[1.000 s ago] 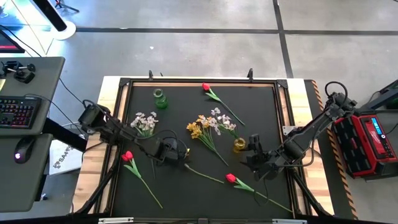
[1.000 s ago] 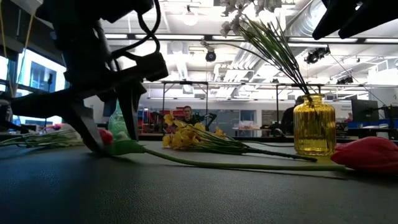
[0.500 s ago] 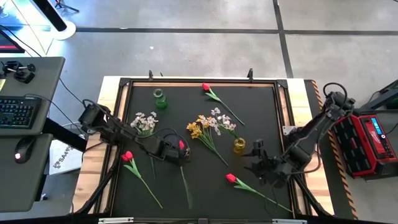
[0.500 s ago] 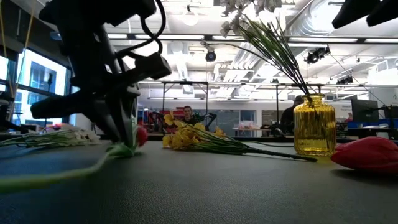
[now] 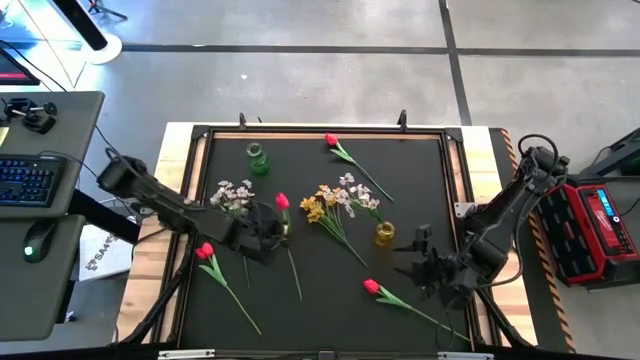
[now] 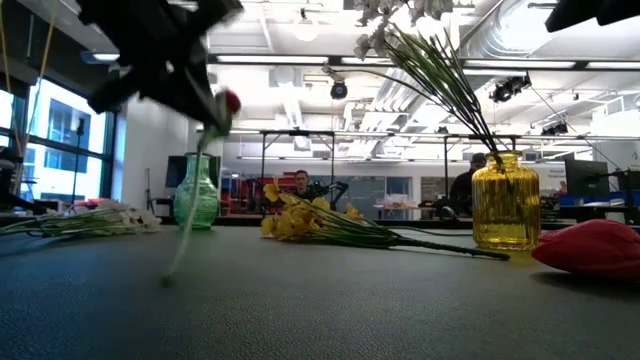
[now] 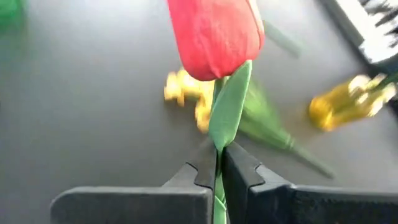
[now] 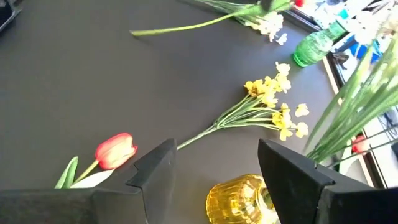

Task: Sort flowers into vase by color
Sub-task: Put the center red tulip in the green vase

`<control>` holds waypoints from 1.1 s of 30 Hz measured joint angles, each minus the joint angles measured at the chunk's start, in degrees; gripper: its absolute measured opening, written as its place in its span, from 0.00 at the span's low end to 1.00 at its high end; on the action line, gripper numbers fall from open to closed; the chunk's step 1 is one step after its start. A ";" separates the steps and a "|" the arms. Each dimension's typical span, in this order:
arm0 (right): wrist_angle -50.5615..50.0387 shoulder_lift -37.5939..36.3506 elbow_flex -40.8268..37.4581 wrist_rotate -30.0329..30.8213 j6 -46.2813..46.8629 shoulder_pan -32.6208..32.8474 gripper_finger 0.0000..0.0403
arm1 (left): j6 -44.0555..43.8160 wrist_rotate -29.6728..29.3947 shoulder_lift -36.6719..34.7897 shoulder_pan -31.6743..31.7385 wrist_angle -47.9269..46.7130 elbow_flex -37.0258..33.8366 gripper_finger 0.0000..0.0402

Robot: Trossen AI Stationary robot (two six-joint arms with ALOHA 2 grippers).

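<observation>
My left gripper (image 5: 268,224) is shut on a red tulip (image 5: 282,201), raised over the mat's left half. Its green stem (image 5: 293,262) slants down toward the near edge. My right gripper (image 5: 414,262) stands open just near of the yellow vase (image 5: 385,234), which holds white-pinkish blossoms (image 5: 352,190). In the right wrist view the vase (image 8: 239,199) shows ahead of the gripper (image 8: 217,180). A yellow bunch (image 5: 316,209) lies at centre, a white bunch (image 5: 232,195) at the left. Other red tulips lie at the far edge (image 5: 331,140), near left (image 5: 205,251) and near right (image 5: 371,287). My left gripper pinches the tulip's stem (image 7: 217,167) between its two fingers, just below the leaf (image 7: 230,106) and the red head (image 7: 214,34). The head (image 6: 230,102) is lifted clear. The stem (image 6: 190,200) hangs slanting below. Whether its lower end touches the mat I cannot tell.
A green vase (image 5: 258,158) stands at the far left of the black mat (image 5: 420,160). A keyboard and mouse lie on a side desk (image 5: 40,180) to the left, and a red box (image 5: 585,230) stands to the right.
My left gripper has shut on the tulip's stem, then risen and gone toward the far edge. The tulip has left the mat head first, and its stem has swung from pointing right to pointing at the near edge. My right gripper has drifted slightly toward the near right.
</observation>
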 joint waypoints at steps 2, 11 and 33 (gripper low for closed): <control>-0.10 0.00 0.00 1.16 1.21 0.03 0.53 | 2.66 -5.22 -2.83 -0.55 -1.88 0.00 0.00; -0.12 0.00 0.00 5.56 4.18 0.01 0.53 | 28.02 -24.07 -14.64 0.81 -3.07 1.63 0.00; 1.08 0.00 0.00 9.37 9.05 -0.01 0.53 | 73.82 -39.92 -19.24 16.35 -2.68 12.07 0.00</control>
